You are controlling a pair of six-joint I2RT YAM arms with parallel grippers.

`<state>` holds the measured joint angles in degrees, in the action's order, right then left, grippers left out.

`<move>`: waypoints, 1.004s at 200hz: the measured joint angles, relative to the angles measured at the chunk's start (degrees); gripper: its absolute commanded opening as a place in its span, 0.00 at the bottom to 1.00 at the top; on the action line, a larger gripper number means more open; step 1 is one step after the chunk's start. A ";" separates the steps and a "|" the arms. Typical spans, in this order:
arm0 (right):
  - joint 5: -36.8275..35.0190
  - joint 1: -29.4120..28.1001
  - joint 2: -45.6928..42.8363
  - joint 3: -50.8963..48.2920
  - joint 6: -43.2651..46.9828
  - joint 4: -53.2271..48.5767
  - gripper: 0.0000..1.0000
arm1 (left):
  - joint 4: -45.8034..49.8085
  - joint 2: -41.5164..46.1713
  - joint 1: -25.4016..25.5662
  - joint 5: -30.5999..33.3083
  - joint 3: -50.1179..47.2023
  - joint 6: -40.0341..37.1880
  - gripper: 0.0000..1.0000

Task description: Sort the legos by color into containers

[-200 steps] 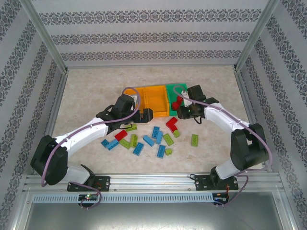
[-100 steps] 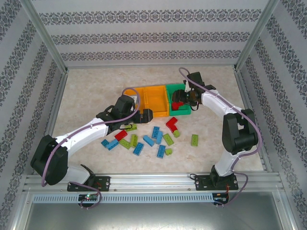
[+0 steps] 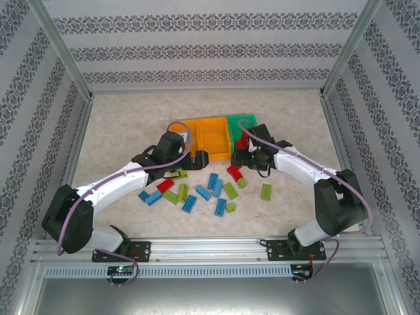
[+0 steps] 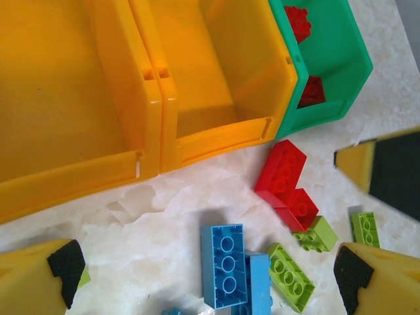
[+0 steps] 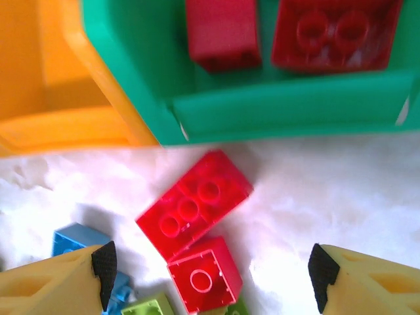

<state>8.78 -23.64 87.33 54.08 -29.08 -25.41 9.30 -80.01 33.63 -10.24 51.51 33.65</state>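
Observation:
Three joined bins stand mid-table: two orange (image 3: pixel 211 134) and one green bin (image 3: pixel 240 123). Two red legos (image 5: pixel 222 29) lie in the green bin (image 5: pixel 289 111). My right gripper (image 5: pixel 213 272) is open just in front of it, above a long red lego (image 5: pixel 193 203) and a small red one (image 5: pixel 203 282) on the table. My left gripper (image 4: pixel 210 275) is open and empty in front of the orange bins (image 4: pixel 223 65), over an overturned blue lego (image 4: pixel 224 266). Blue, lime and red legos (image 3: pixel 213 182) are scattered near the arms.
Lime legos (image 4: pixel 291 275) lie beside the red pair (image 4: pixel 281 172). A finger of the right gripper (image 4: pixel 387 170) shows at the right edge of the left wrist view. Both orange bins look empty. Patterned walls enclose the marble table (image 3: pixel 131 125).
My right gripper carried a red lego over the green bin, let it go there, and has come back down in front of the bin, open. The left arm has not moved.

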 measured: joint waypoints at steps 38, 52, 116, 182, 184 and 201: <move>-1.55 -3.32 1.20 0.20 -4.02 0.20 0.79 | -0.26 0.00 0.00 -0.02 -0.42 -0.02 1.00; -2.45 -4.02 2.69 0.83 -5.51 0.33 0.78 | -0.92 0.00 0.00 -0.02 -0.70 -0.02 0.99; -4.76 -4.57 10.14 3.63 -9.90 0.37 0.78 | -1.22 0.02 0.00 0.02 -1.81 -0.50 0.99; -5.22 -6.93 13.75 7.52 -12.24 0.81 0.77 | -1.20 0.37 0.00 0.35 -2.40 -1.27 0.99; -5.29 -6.97 13.77 7.54 -12.41 0.81 0.77 | -1.22 0.42 0.00 0.39 -2.45 -1.31 0.99; -5.38 -7.02 13.77 7.58 -12.83 0.85 0.76 | -1.20 1.31 0.00 0.74 -3.10 -1.57 0.99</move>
<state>3.40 -30.65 101.10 61.67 -41.91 -24.56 8.10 -78.70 33.63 -9.50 48.40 32.08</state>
